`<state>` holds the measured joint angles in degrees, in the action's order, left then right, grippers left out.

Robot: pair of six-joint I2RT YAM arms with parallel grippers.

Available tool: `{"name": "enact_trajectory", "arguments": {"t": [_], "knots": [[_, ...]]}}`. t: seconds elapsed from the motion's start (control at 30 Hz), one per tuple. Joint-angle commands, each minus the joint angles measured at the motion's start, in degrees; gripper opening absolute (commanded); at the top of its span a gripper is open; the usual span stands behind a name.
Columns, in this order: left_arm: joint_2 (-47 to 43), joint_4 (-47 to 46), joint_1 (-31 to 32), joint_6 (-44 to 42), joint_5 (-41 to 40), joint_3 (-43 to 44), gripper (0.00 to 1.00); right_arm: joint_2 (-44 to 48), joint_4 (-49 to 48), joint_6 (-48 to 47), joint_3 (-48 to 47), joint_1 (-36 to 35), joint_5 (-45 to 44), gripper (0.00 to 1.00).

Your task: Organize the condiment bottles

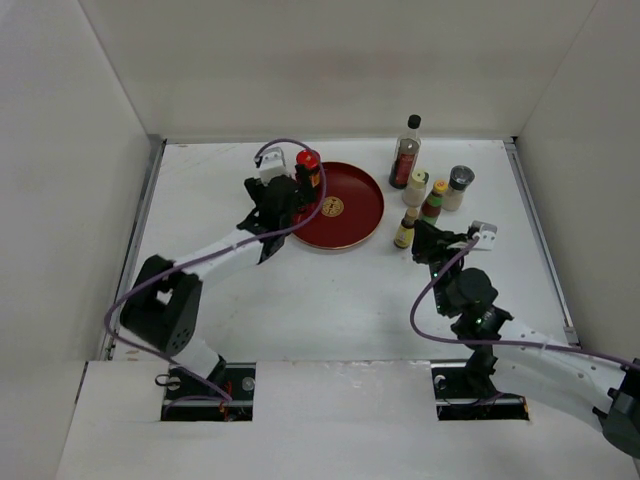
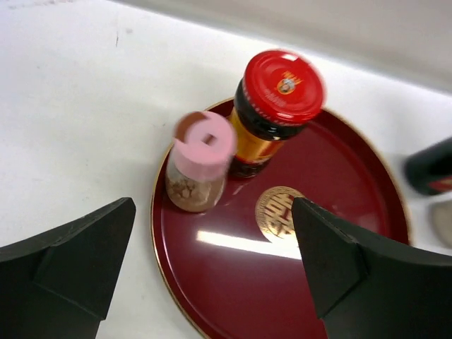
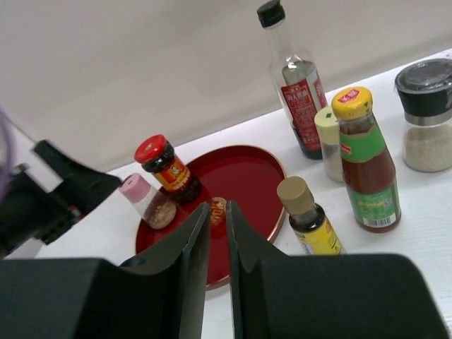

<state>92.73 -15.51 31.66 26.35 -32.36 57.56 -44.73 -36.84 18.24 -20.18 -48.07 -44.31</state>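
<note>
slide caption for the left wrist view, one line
Open left hand facing the pink-capped shaker and red-capped jar standing on the red plate.

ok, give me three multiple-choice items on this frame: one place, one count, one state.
1. Where does the pink-capped clear shaker stand? A on the round red plate; B on the bare table; C in a gripper.
2. How many condiment bottles stand off the plate? A three; B five; C seven.
3. The right gripper is: A open; B shut and empty; C shut on a bottle.
Key: 1A, it stands inside the rim beside the red-capped jar. 2B, the cluster of bottles beside the plate counts five. 3B, its fingers meet with nothing between.
</note>
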Motion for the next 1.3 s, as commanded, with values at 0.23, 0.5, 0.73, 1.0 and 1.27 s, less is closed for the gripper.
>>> {"name": "enact_trajectory", "arguments": {"t": [0.23, 0.5, 0.73, 1.0, 1.27], "knots": [[-31.7, -12.2, 2.5, 8.4, 0.4, -29.1, 0.86, -5.0, 12.3, 1.7, -9.0, 3.6, 2.9, 0.52], [-37.2, -12.2, 0.9, 11.6, 7.3, -36.5, 0.74, -5.8, 20.9, 3.4, -13.4, 9.1, 6.8, 0.8], [-42.1, -21.3, 3.1, 10.5, 7.8, -48.0, 0.54, -12.3, 31.6, 4.4, -19.0, 15.2, 12.5, 0.89], [-38.7, -26.2, 5.7, 9.3, 8.5, -47.8, 0.6, -23.1, 34.3, 2.6, -26.5, 19.5, 15.6, 0.85], [-45.3, -28.1, 8.2, 8.5, 4.2, -51.3, 0.6, -31.6, 33.9, 2.2, -30.0, 21.0, 15.9, 0.74]]}}
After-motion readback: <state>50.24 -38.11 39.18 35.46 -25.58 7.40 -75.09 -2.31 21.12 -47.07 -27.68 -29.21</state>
